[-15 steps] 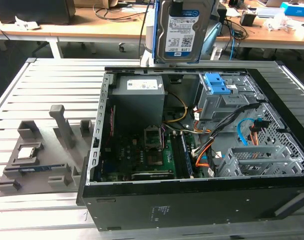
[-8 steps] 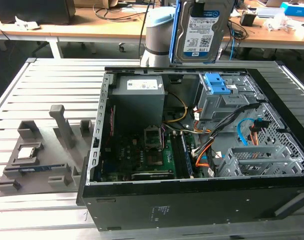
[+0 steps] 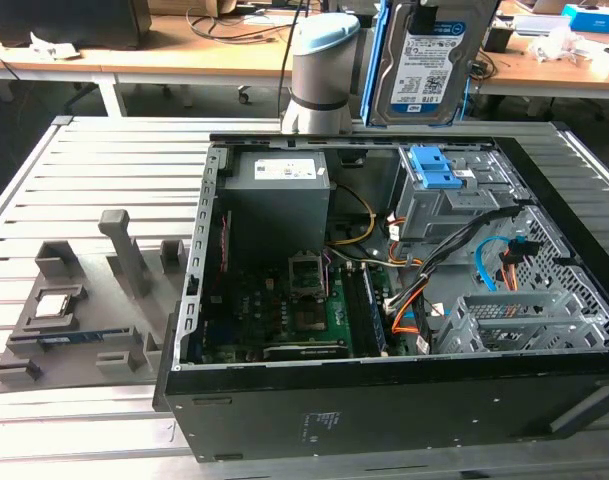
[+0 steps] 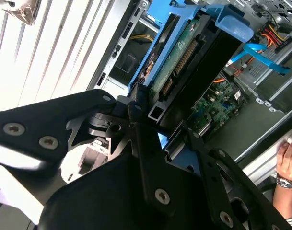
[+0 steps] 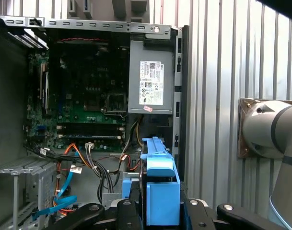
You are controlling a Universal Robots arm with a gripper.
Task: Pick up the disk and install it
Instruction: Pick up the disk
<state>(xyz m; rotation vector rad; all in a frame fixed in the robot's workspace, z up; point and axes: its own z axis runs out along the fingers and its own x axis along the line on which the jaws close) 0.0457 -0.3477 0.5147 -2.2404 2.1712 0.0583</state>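
1. Slatted metal bench (image 3: 84, 160) carries an open computer case (image 3: 384, 400);
2. gripper (image 4: 157, 122) clamps the disk (image 3: 429, 60), upright above the case's far edge;
3. carrying stage, I judge; seating needs alignment with the drive bay (image 3: 424, 212).

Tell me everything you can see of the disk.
The disk is a flat silver metal hard drive with a white-and-blue barcoded label, framed by a blue plastic bracket. Its green circuit board shows on the other face. It is upright, held in the air above the far side of the open computer case; the gripper clamps one end, and nothing else touches it.
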